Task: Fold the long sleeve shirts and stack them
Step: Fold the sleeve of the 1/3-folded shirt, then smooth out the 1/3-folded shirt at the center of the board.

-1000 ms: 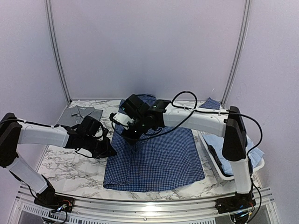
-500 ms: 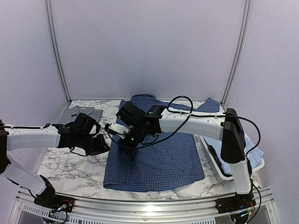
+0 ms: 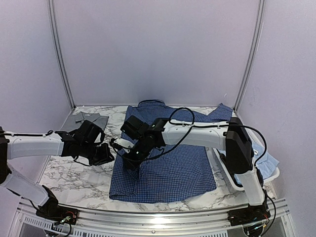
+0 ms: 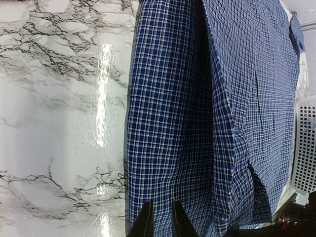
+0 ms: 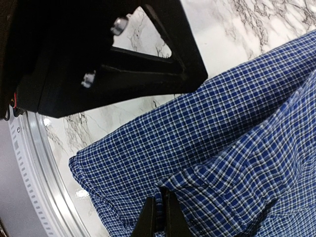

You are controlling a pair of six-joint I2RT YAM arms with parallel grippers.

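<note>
Left arm (image 3: 34, 144), right arm (image 3: 200, 138): white link shells, black joints, black bases. Black cables (image 3: 180, 112) looped along links. Left gripper (image 4: 160, 221), right gripper (image 5: 159, 218): black tapered fingers. Silver screws (image 5: 120, 23) on black housing.

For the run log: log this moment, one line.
folding checked shirt | right fingers: shut on shirt fold | left fingers: slightly open, empty

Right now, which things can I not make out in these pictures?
- Light blue shirt: top view, mostly hidden by the right arm and the basket wall.
- Grey shirt: top view, too small to read its folds.
- Right gripper: hidden under its wrist in top view; in right wrist view, whether it pinches the check shirt is too fine to tell.
</note>
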